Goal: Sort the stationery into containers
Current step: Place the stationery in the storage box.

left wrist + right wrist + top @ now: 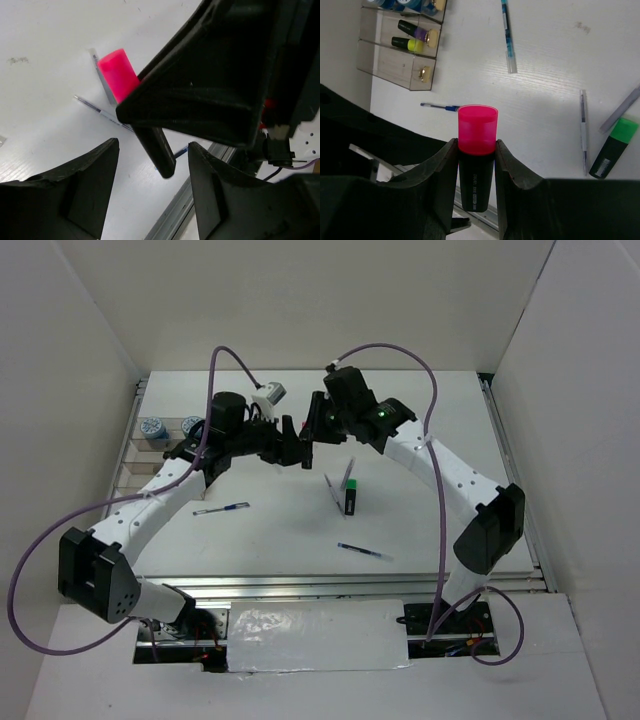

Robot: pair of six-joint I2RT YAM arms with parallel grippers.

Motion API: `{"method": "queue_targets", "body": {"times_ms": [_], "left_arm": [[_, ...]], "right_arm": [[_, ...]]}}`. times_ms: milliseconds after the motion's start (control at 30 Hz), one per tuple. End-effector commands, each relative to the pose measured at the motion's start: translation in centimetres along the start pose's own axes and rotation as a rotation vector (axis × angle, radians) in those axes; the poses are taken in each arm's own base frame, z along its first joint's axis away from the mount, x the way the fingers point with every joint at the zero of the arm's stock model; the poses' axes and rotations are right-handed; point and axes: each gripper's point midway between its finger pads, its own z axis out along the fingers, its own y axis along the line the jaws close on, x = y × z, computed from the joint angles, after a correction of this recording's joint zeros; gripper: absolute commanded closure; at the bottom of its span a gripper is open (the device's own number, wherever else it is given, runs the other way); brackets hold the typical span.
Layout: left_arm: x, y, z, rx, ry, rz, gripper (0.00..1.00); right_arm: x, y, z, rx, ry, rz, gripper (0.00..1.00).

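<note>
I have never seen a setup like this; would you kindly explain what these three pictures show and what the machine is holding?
The machine is a left arm and a right arm bolted to a white table, each ending in a two-finger gripper. One picture looks down from above; the other two come from wrist cameras. The right gripper is clamped on a pink-capped black highlighter. The left gripper is open, facing it. On the table lie a green-capped black highlighter, thin blue pens and a clear plastic organizer box holding a purple-capped highlighter and a yellow-capped highlighter.
</note>
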Motion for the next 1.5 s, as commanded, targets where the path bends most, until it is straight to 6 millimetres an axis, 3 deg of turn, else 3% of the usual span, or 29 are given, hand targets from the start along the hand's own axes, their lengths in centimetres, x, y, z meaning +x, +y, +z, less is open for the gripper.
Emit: {"method": "queue_targets", "body": {"times_ms": [0,133,233,267,333,367,467,500,533,600,633,733,767,833,900,933,967,1033,1067,1100,1133,1333,1467], "left_arm": [[-2.2,-0.9,0.5,0.027,-0.068,-0.006,0.31],[-2.7,-0.9,0.8,0.036,-0.085,-0.005,0.37],[-2.4,-0.7,1.2,0.035,-0.075,-0.007,0.48],[-2.4,-0.5,1.2,0.030,-0.075,-0.004,0.59],[-2.2,-0.1,1.1,0.022,-0.066,-0.001,0.71],[-2.1,0.3,1.0,0.011,-0.067,-0.003,0.83],[-1.9,1.0,0.2,-0.004,-0.067,0.005,0.98],[-1.5,1.5,0.1,-0.015,-0.058,0.011,1.00],[-1.6,2.0,-0.5,-0.033,-0.063,0.009,1.00],[-1.3,3.1,-1.2,-0.056,-0.056,0.038,1.00],[-1.6,4.2,-2.1,-0.088,-0.063,0.046,1.00],[-2.0,7.5,-5.2,-0.180,-0.051,0.158,1.00],[-1.7,8.6,-6.1,-0.204,-0.015,0.252,1.00],[-1.5,11.0,-8.1,-0.224,0.076,0.468,1.00],[-1.6,12.7,-9.5,-0.238,0.140,0.605,1.00],[-2.2,14.5,-10.7,-0.268,0.160,0.656,1.00],[-2.4,15.5,-11.1,-0.260,0.201,0.806,1.00],[-1.7,18.6,-13.7,-0.274,0.284,0.847,1.00],[-1.7,19.4,-14.3,-0.228,0.322,0.977,1.00],[-0.3,19.7,-15.1,-0.185,0.382,0.982,1.00],[-1.1,21.4,-16.0,-0.187,0.408,1.050,1.00],[-1.6,26.9,-18.4,-0.131,0.568,1.188,1.00],[-1.4,30.1,-18.8,-0.129,0.641,1.259,1.00]], "right_arm": [[-0.6,2.2,-1.5,-0.064,-0.030,0.020,1.00],[0.0,2.8,-1.9,-0.097,-0.012,0.035,1.00],[0.2,3.4,-2.4,-0.136,0.004,0.040,1.00],[0.3,3.5,-2.4,-0.143,0.008,0.040,1.00],[0.2,3.4,-2.6,-0.149,0.007,0.041,0.96],[0.1,3.2,-2.6,-0.149,0.010,0.044,0.92],[-0.4,2.6,-2.7,-0.177,0.009,0.061,0.73],[-0.3,2.7,-3.0,-0.206,0.025,0.064,0.51],[-0.8,2.1,-3.0,-0.211,0.021,0.078,0.41],[-1.7,1.5,-3.8,-0.228,0.006,0.080,0.26],[-2.9,0.2,-4.1,-0.215,-0.021,0.074,0.24],[-4.3,-1.7,-5.6,-0.225,-0.055,0.009,0.25],[-4.9,-3.4,-5.9,-0.202,-0.066,0.018,0.30],[-3.7,-5.6,-6.0,-0.166,-0.044,0.018,0.35],[-1.2,-7.7,-4.7,-0.111,0.007,0.027,0.36],[-0.6,-8.9,-4.2,-0.057,0.010,0.032,0.37],[0.3,-9.4,-3.7,-0.027,0.023,0.030,0.38],[2.3,-11.3,-2.3,0.056,0.072,0.039,0.38],[2.9,-12.1,-1.5,0.102,0.078,0.040,0.38],[3.7,-12.9,-0.9,0.131,0.096,0.045,0.37],[4.0,-13.3,-0.5,0.151,0.099,0.046,0.36],[6.1,-15.4,1.9,0.250,0.152,0.053,0.33],[6.7,-16.4,3.1,0.294,0.182,0.063,0.33]]}}
